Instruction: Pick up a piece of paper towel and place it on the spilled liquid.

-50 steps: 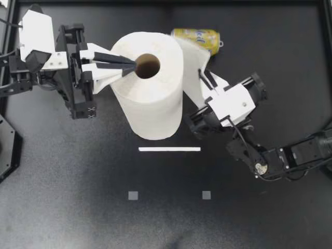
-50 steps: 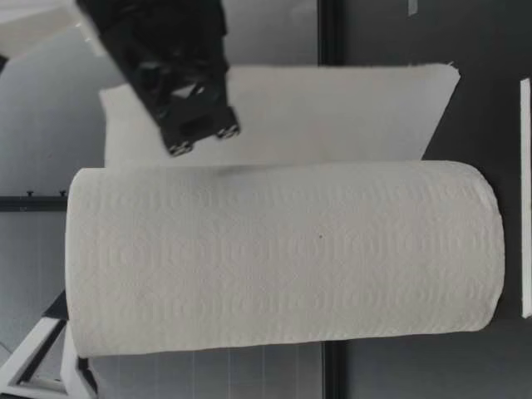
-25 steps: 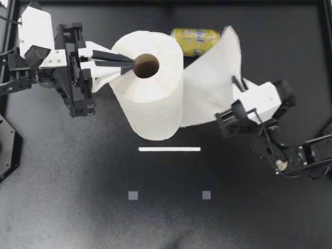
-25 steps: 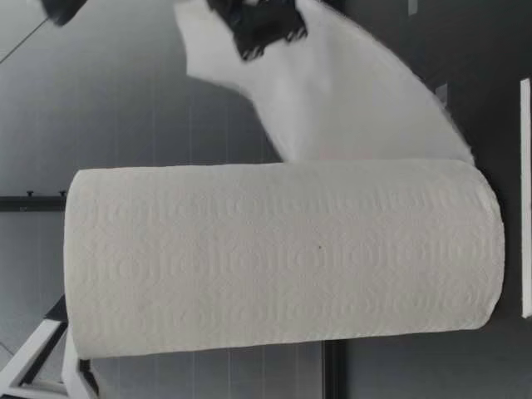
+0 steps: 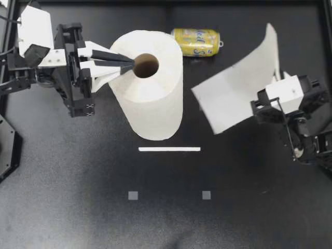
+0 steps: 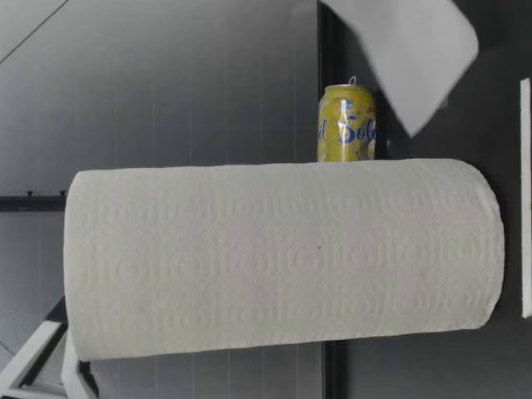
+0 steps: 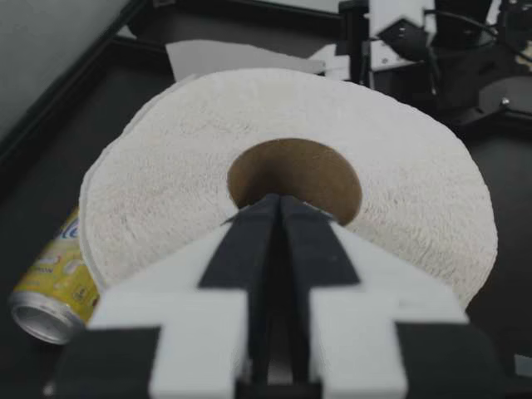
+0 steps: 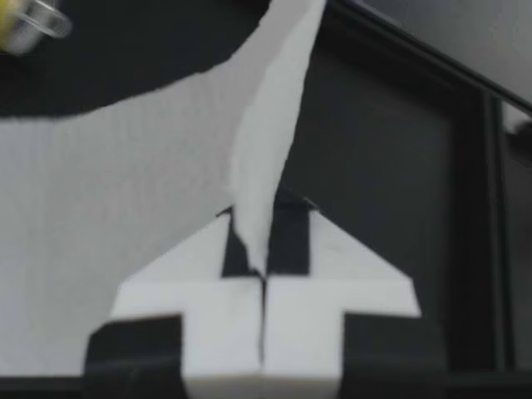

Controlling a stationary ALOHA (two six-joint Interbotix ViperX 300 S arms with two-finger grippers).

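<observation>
Sheet (image 5: 233, 96) now torn clear of roll (image 5: 150, 98) | right gripper (image 5: 273, 78) pinches sheet | left gripper (image 5: 132, 63) clenched at roll's core | step: carrying | next: locate spill, unseen beside roll, then lower

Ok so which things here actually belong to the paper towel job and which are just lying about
Job: torn sheet, pinched in my right gripper; paper towel roll, my left gripper shut with its tips at the core.
Lying about: yellow can on its side, white strip, two grey squares. No spill shows.
</observation>
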